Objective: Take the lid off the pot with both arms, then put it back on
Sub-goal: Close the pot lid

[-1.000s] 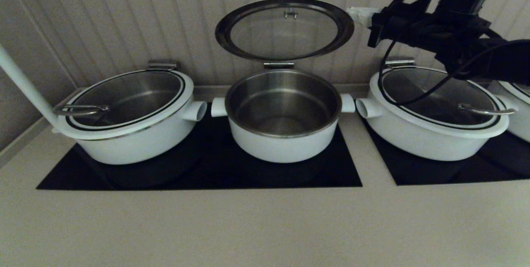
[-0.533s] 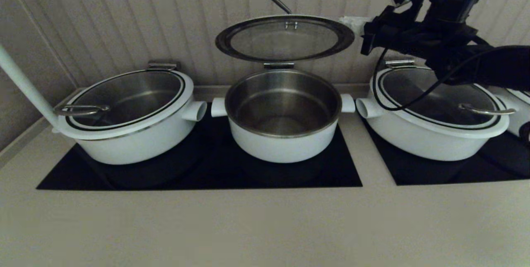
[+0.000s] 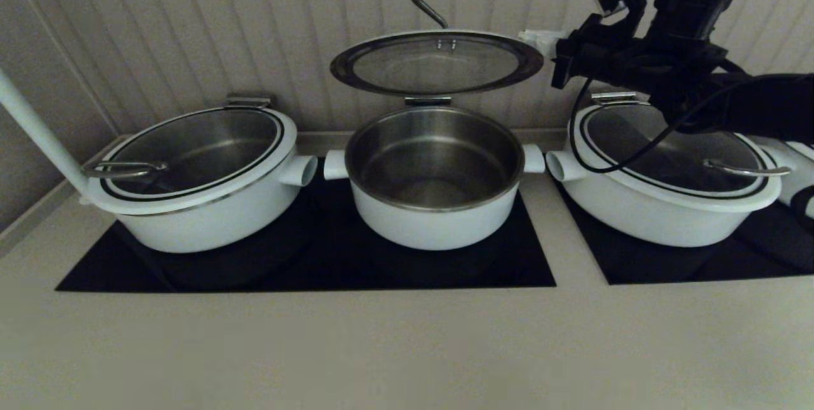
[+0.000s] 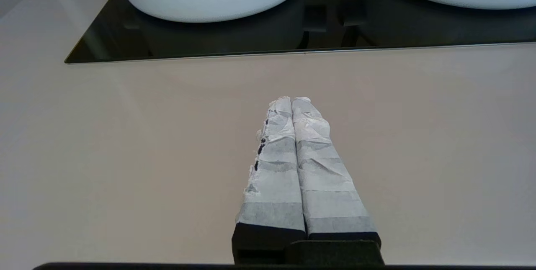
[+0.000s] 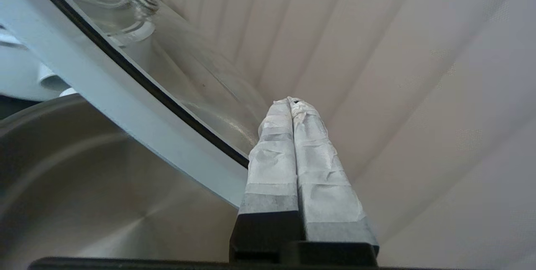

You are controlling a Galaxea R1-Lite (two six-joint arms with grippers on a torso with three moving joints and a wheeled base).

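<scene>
While the lid (image 3: 436, 63) hangs tilted above the pot (image 3: 435, 178), the right gripper (image 3: 537, 37), jaws clenched, should guide its right edge down slowly; left gripper (image 4: 292, 101), clenched, idles over the tabletop (image 4: 125, 136).

The pot (image 3: 434, 187) is white outside with a grey steel inside and white stub handles. The lid (image 3: 436, 63) is clear glass with a dark-looking underside in the head view; the right wrist view shows its broad white rim, a thin black ring and a steel handle. The left pot (image 3: 197, 181) and the right pot (image 3: 668, 175) are white, each with a black ring on its lid. The cooktops (image 3: 305, 264) are glossy black, the counter (image 3: 407, 346) plain beige, the wall (image 3: 159, 28) beige with vertical ribs. The right arm (image 3: 687, 60) is black; both grippers' fingers (image 4: 293, 157) are wrapped in pale grey-white tape
</scene>
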